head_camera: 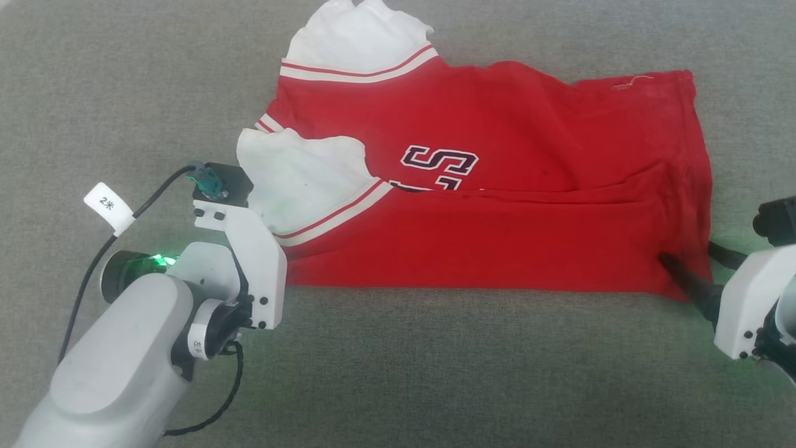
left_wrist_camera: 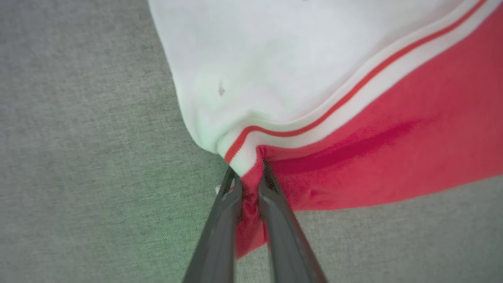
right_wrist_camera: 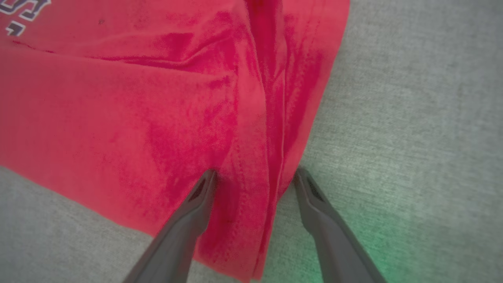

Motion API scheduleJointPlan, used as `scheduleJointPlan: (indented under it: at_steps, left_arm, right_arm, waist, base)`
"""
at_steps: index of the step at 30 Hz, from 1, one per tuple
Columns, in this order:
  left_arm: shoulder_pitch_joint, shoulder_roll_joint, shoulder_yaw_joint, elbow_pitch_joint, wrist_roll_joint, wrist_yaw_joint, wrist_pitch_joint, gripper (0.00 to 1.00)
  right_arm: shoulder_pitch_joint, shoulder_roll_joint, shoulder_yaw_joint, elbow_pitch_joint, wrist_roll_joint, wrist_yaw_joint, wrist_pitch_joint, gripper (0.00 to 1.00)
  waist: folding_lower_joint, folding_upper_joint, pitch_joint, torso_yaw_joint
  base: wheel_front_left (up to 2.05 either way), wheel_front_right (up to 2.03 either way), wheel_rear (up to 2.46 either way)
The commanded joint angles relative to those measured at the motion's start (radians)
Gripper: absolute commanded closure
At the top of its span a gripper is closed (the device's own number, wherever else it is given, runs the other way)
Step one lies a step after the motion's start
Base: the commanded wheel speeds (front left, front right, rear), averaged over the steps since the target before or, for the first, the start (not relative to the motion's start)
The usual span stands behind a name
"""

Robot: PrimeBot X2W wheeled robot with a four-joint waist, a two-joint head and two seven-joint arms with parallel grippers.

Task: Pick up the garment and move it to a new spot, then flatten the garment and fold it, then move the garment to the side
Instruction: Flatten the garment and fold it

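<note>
Garment [head_camera: 528,124] lay flat on the grey fabric surface [head_camera: 435,373], one lengthwise fold apparently made. Left claw [left_wrist_camera: 248,169] pinched its sleeve-side corner; right claw [right_wrist_camera: 255,173] stood spread astride the hem corner. Further folding and moving aside remained.

cable tag [head_camera: 109,207] reads "2米"; garment [head_camera: 510,118] print shows letter "S"

a grey woven surface [head_camera: 398,373] is lying flat across the scene, showing a fine, even texture and catching a faint green glow [right_wrist_camera: 397,243] in places.
</note>
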Motion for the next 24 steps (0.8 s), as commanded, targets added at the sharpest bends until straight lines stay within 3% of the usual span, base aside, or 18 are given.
scheduleJointPlan:
  at_steps: [1, 2, 4, 13, 24]
  left_arm:
    - [0.013, -0.016, -0.021, 0.015, 0.005, -0.011, 0.002, 1.0]
    - [0.012, -0.019, -0.023, 0.02, 0.005, -0.012, -0.003, 1.0]
    - [0.009, -0.027, -0.024, 0.03, 0.002, -0.018, -0.013, 1.0]
    - [0.002, -0.005, -0.011, 0.038, -0.008, -0.024, -0.013, 1.0]
    - [0.044, 0.082, -0.002, -0.134, 0.005, 0.036, 0.067, 1.0]
  right_arm:
    - [0.02, 0.02, 0.026, 0.028, -0.006, 0.0, 0.046, 0.0]
    - [0.023, 0.021, 0.035, 0.027, -0.012, 0.0, 0.069, 0.42]
    - [0.021, 0.027, 0.031, 0.022, -0.022, 0.0, 0.096, 1.0]
    - [-0.011, 0.007, -0.033, -0.06, -0.045, -0.001, 0.157, 1.0]
    - [0.042, -0.084, -0.059, -0.187, -0.015, -0.001, 0.249, 1.0]
  waist:
    - [0.0, -0.0001, 0.003, 0.005]
    - [0.0, -0.0001, 0.004, 0.007]
    - [0.0, -0.0001, 0.006, 0.011]
    - [0.0, -0.0001, -0.009, 0.011]
    - [0.0, -0.0001, -0.031, 0.012]
  base:
    - [0.0, 0.0, 0.0]
    - [0.0, 0.0, 0.0]
    - [0.0, 0.0, 0.0]
    - [0.0, 0.0, 0.0]
    - [0.0, 0.0, 0.0]
